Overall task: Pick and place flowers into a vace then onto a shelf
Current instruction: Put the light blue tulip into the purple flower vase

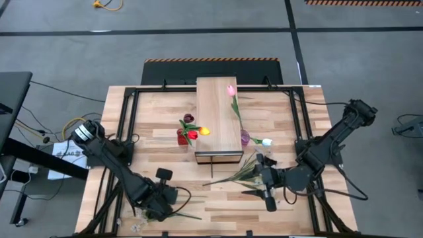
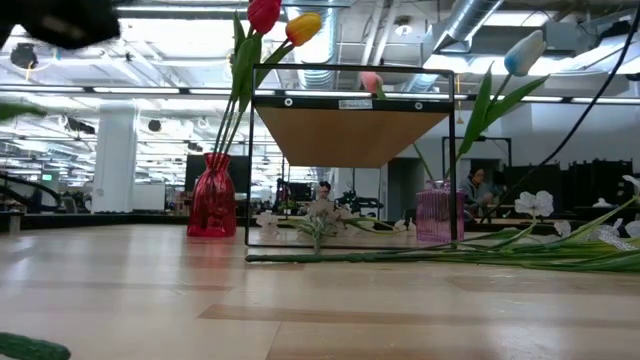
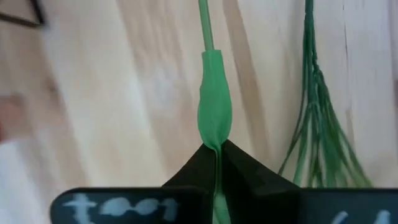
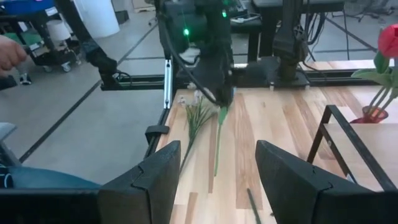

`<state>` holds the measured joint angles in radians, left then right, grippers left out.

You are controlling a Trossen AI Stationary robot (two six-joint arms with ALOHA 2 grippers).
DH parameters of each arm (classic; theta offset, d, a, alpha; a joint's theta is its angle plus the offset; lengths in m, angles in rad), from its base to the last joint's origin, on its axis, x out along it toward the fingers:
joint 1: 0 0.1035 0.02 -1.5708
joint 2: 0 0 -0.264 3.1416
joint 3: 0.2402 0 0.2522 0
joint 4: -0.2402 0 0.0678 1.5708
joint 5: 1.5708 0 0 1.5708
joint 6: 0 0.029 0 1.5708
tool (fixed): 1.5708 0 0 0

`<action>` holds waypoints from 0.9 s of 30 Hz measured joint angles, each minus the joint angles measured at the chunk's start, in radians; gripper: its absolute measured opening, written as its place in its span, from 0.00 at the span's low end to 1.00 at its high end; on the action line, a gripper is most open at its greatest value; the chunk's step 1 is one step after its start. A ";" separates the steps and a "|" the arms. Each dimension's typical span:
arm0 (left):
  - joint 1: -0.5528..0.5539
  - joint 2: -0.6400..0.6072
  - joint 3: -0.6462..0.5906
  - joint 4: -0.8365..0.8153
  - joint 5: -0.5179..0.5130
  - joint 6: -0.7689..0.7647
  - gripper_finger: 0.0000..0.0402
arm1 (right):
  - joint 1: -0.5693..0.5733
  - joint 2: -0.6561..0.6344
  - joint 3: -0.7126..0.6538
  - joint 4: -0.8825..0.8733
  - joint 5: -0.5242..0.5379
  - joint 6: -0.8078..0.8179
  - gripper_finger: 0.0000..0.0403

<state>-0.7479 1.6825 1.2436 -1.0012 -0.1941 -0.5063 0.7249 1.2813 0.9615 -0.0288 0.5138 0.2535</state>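
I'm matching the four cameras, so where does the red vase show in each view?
High view: the red vase stands just left of the shelf, mid-table.
Low view: left of centre, beside the shelf's black frame.
Left wrist view: only a blurred bit, at the left edge.
Right wrist view: only its rim, at the right edge.
Shared landmark: the shelf.

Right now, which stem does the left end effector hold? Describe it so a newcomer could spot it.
Start at the wooden table and go to its front-left corner, where the left end effector is. The green stem is pinched there, single and smooth, unlike the thin-stranded spray lying beside it.
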 joint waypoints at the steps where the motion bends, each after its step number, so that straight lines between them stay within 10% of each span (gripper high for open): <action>1: 0.000 0.000 0.028 -0.034 -0.012 0.019 0.01 | -0.001 -0.004 0.000 0.000 0.000 0.000 0.50; 13: 0.094 0.005 0.423 -0.362 -0.105 0.204 0.01 | -0.048 -0.096 0.000 0.008 0.000 -0.002 0.50; 27: 0.238 0.005 0.789 -0.384 -0.112 0.389 0.01 | -0.079 -0.131 0.000 0.001 0.011 -0.262 0.50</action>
<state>-0.5095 1.6871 2.0324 -1.3853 -0.3059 -0.1173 0.6458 1.1503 0.9619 -0.0275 0.5247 -0.0087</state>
